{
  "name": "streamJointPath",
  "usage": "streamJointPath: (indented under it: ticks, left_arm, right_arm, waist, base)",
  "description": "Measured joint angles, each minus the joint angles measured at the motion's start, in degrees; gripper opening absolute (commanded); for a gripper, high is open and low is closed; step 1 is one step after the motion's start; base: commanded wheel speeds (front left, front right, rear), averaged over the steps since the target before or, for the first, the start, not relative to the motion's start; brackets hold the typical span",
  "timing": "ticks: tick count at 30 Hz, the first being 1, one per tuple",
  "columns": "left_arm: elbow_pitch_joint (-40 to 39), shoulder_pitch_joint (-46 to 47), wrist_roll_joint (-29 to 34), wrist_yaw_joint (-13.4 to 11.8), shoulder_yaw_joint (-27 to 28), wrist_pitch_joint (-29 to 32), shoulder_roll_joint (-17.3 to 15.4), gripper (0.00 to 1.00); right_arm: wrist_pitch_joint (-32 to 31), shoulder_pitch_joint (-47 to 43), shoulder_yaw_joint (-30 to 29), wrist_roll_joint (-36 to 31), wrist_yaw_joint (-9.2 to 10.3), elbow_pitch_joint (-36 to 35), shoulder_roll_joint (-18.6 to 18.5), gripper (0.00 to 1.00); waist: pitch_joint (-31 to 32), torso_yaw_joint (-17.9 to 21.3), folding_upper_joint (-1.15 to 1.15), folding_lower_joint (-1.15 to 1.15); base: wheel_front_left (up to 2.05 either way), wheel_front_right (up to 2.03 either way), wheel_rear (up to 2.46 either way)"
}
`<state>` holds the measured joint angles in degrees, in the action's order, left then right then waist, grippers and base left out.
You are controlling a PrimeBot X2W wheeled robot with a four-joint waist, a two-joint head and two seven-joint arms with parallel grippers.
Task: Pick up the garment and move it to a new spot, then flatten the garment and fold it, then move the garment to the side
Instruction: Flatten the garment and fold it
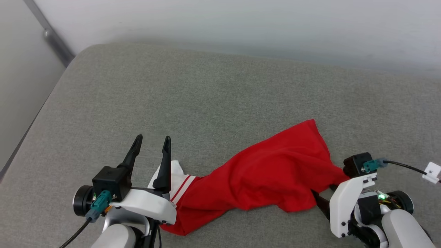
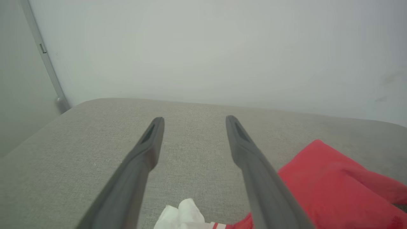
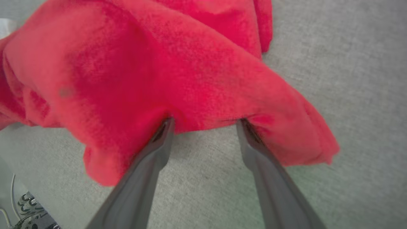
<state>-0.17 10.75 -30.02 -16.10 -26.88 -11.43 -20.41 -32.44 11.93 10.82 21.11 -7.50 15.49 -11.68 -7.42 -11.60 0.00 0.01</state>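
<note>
The garment (image 1: 268, 172) lies bunched, not yet flattened or folded. My left fingers (image 1: 165, 162) stand wide and empty. My right fingers (image 3: 152, 159) are also wide, their tips seemingly under its edge.

I see the garment (image 1: 262, 175) crumpled, red, its white sleeve beneath my left gripper (image 1: 151, 143), one edge covering my right gripper (image 3: 205, 123) tips.

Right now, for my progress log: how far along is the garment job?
Done: nothing visibly; the garment lies bunched on the grey cushion. In hand: the right gripper, open, has its fingertips at the red edge; the left gripper is open by the white sleeve, holding nothing. Left: flattening, folding, moving aside.
</note>
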Motion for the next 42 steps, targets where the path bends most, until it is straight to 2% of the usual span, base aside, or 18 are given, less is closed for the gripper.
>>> streamJointPath:
  ticks: [8, 10, 11, 12, 15, 19, 27, 33, 35, 39, 40, 41, 42]
  left_arm:
    - [1.4, 0.5, -0.5, 0.5, 0.0, -1.0, 1.1, 1.00]
    - [1.7, 0.7, -0.6, 0.6, -0.1, -1.1, 1.3, 1.00]
    - [1.8, 0.9, -0.6, 0.8, -0.2, -1.2, 1.3, 1.00]
    - [1.9, 1.0, -0.7, 0.8, -0.2, -1.3, 1.3, 1.00]
    - [2.1, 1.5, -0.7, 1.0, -0.1, -1.4, 1.2, 1.00]
    - [2.2, 1.7, -0.7, 1.0, -0.1, -1.5, 1.2, 1.00]
    - [2.1, 3.8, -0.5, 1.8, -0.7, -1.8, 1.6, 1.00]
    - [2.4, 6.4, -0.3, 3.0, -1.1, -2.4, 2.8, 1.00]
    - [2.5, 6.8, 0.0, 3.1, -1.1, -2.5, 3.0, 1.00]
    - [3.5, 7.8, 0.3, 3.6, -1.2, -2.9, 3.7, 1.00]
    - [3.5, 7.8, 0.3, 3.6, -1.2, -2.9, 3.7, 1.00]
    - [3.7, 8.0, 0.5, 3.6, -1.3, -2.9, 3.8, 1.00]
    - [4.0, 8.3, 0.5, 3.9, -1.2, -3.0, 3.9, 1.00]
  right_arm:
    - [-4.6, 6.3, 1.7, 2.1, -0.10, 8.6, -0.8, 1.00]
    - [-6.5, 7.7, 1.8, 2.9, -0.15, 10.4, -0.6, 0.44]
    - [-7.3, 8.4, 1.7, 3.5, -0.15, 11.0, -0.6, 0.10]
    - [-7.8, 8.9, 1.8, 4.1, -0.12, 11.3, -0.6, 0.00]
    - [-7.3, 10.1, 2.7, 4.8, -0.05, 11.1, -1.4, 0.00]
    - [-3.3, 13.6, 2.4, 4.6, -0.03, 9.1, -2.7, 0.00]
    - [2.0, 26.9, 0.5, -0.9, -0.02, 7.8, -7.7, 0.00]
    - [6.7, 35.2, -1.4, -4.3, -0.02, 12.5, -10.4, 0.00]
    - [7.4, 36.0, -1.8, -4.3, -0.02, 14.0, -10.3, 0.00]
    - [10.7, 36.5, -2.8, -5.0, -0.01, 22.6, -8.5, 0.00]
    - [10.7, 36.5, -2.8, -5.0, -0.01, 22.6, -8.5, 0.00]
    - [11.7, 36.2, -2.8, -4.8, -0.01, 24.0, -7.9, 0.31]
    - [13.6, 35.4, -2.8, -3.9, -0.02, 26.7, -6.6, 0.67]
  waist:
    - [-2.1, -0.5, 0.00, 0.00]
    - [-2.4, -0.3, 0.00, -0.01]
    - [-2.5, -0.1, 0.00, -0.01]
    - [-2.6, 0.1, 0.00, -0.01]
    - [-2.9, 0.8, 0.00, -0.01]
    - [-3.5, 1.6, 0.00, -0.01]
    - [-6.2, 2.0, 0.00, -0.01]
    - [-9.9, 0.9, 0.00, 0.00]
    - [-10.6, 0.7, 0.00, 0.00]
    - [-13.1, -0.3, 0.00, 0.00]
    - [-13.1, -0.3, 0.00, 0.00]
    - [-13.4, -0.4, 0.00, 0.00]
    - [-13.4, -0.2, 0.00, 0.00]
  base:
    - [0.00, 0.00, 0.00]
    - [0.00, 0.00, 0.00]
    - [0.00, 0.00, 0.00]
    - [0.00, 0.00, 0.00]
    - [0.00, 0.00, 0.00]
    - [0.00, 0.00, 0.00]
    - [0.00, 0.00, 0.00]
    - [0.00, 0.00, 0.00]
    - [0.00, 0.00, 0.00]
    - [0.00, 0.00, 0.00]
    - [0.00, 0.00, 0.00]
    - [0.00, 0.00, 0.00]
    - [0.00, 0.00, 0.00]
